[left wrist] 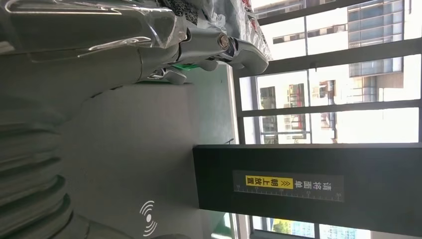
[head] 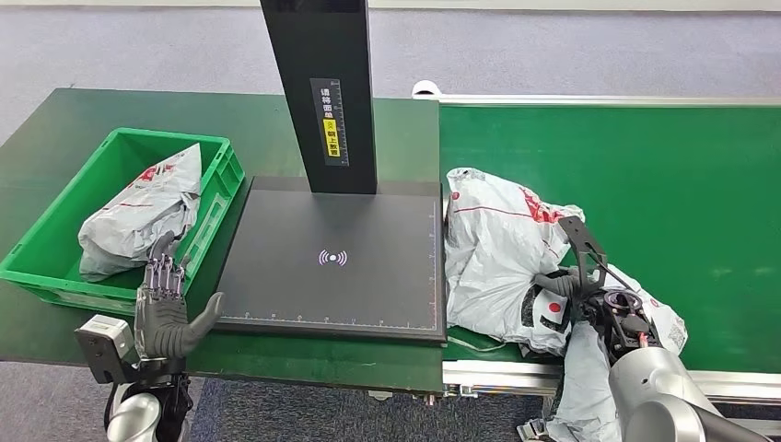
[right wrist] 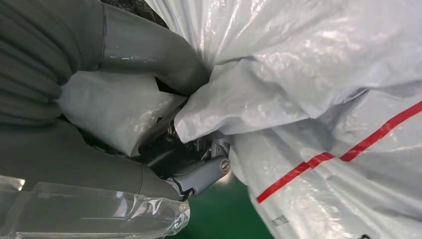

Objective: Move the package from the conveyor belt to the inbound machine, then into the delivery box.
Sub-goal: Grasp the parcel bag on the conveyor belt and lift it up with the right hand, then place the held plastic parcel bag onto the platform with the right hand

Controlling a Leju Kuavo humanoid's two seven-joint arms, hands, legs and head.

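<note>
R hand is on the white package, fingers closed into the plastic. In the R wrist view the thumb and a darker finger pinch a bunched fold of the bag between them, so it's gripping the pkg. The pkg sits on the green conveyor belt, just ahead and to the inner side of the R hand, its far edge touching or just beside the edge of the black scan pad. Whether the pkg is lifted off the belt at all, can't tell from the head view; prob. mostly resting on it. Red stripe and red print show on the bag.

L hand hovers at the near corner of the green delivery box, fingers straight and apart, thumb out to the side, holding nothing. Just ahead of the L fingers, inside the box, lies a grey-white package w/ red print, slumped against the far wall.

Between the two hands: the inbound machine, a flat black pad w/ a white wireless symbol at its centre, and a black upright post at its far edge carrying a yellow label. In the L wrist view the post and its label face the camera, w/ bright windows behind.
</note>
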